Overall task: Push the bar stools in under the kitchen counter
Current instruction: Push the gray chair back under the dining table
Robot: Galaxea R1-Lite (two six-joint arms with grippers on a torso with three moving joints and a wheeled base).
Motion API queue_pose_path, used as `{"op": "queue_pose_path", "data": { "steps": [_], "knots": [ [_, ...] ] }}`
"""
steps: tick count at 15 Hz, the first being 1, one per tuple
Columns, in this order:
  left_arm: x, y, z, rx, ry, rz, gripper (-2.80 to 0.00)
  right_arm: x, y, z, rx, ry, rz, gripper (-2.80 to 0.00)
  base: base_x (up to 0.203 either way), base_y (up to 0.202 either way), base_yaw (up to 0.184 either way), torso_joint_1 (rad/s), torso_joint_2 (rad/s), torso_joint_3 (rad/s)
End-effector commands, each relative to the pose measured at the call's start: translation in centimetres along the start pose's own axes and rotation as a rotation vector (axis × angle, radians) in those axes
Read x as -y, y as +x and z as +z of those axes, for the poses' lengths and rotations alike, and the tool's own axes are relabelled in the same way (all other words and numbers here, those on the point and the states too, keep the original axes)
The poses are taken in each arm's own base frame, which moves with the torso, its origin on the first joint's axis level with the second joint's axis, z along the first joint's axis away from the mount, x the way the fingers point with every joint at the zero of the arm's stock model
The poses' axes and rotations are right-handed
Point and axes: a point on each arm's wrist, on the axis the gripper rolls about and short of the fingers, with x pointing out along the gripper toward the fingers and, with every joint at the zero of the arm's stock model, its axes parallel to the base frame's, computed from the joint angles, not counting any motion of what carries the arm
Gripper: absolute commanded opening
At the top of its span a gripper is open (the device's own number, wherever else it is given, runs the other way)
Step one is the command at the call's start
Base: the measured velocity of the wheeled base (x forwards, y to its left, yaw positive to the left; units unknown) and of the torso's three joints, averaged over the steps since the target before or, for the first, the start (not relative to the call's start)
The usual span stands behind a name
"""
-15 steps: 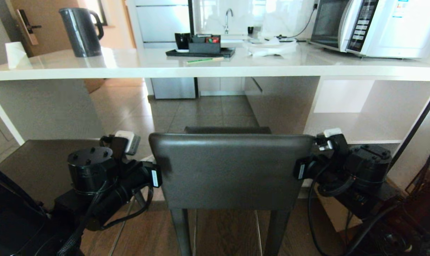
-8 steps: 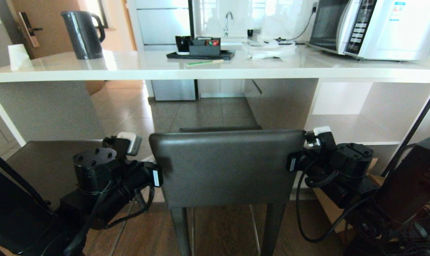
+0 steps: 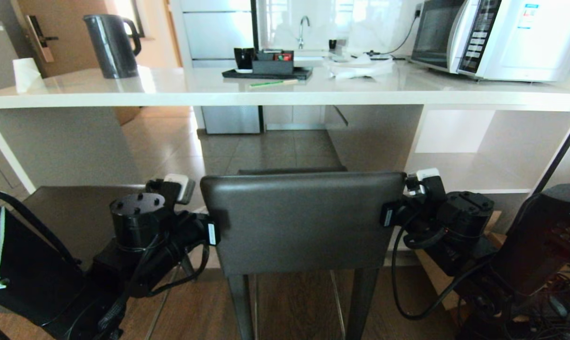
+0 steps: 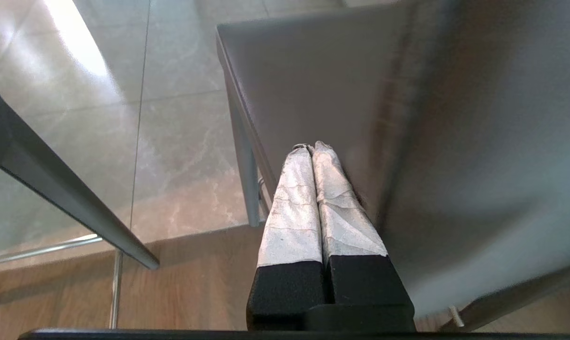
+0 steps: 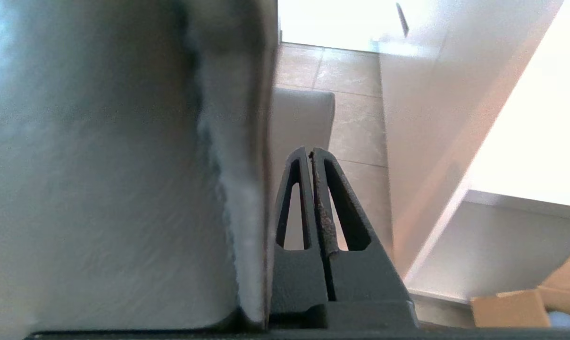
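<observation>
A bar stool stands in front of me, its dark grey backrest facing me and its seat reaching toward the white kitchen counter. My left gripper is shut and lies against the backrest's left edge. In the left wrist view its white-wrapped gripper tips run beside the backrest. My right gripper is shut and sits against the backrest's right edge. The right wrist view shows that gripper close beside the backrest. A second stool's flat seat shows at left.
On the counter stand a black kettle, a dark tray with cups and a microwave. A white open shelf unit fills the space under the counter at right. A cardboard box and cables lie on the floor at right.
Both arms have reached forward and the stool's backrest has slid a little farther toward the counter. The right arm has moved inward with it. Both grippers stay shut.
</observation>
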Motion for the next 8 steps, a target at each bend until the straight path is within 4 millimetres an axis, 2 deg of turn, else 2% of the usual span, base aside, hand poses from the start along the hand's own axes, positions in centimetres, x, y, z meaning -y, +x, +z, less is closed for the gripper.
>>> {"op": "queue_pose_path", "data": {
  "steps": [1, 4, 8],
  "knots": [
    [-0.2, 1.6, 0.4, 0.040, -0.007, 0.009, -2.80, -0.4, -0.5, -0.6, -0.024, -0.004, 0.015, -2.80, 0.000, 0.000, 0.000, 0.000, 0.00, 0.000],
    [-0.9, 3.2, 0.3, 0.045, -0.010, 0.031, -2.80, 0.1, -0.6, -0.1, -0.003, -0.007, 0.000, -2.80, 0.000, 0.000, 0.000, 0.010, 0.01, -0.005],
    [-1.5, 3.1, 0.9, 0.068, -0.015, 0.045, -2.80, 0.1, -0.2, 0.1, 0.013, -0.026, 0.000, -2.80, 0.000, 0.000, 0.000, 0.000, 0.00, 0.000]
  ]
}}
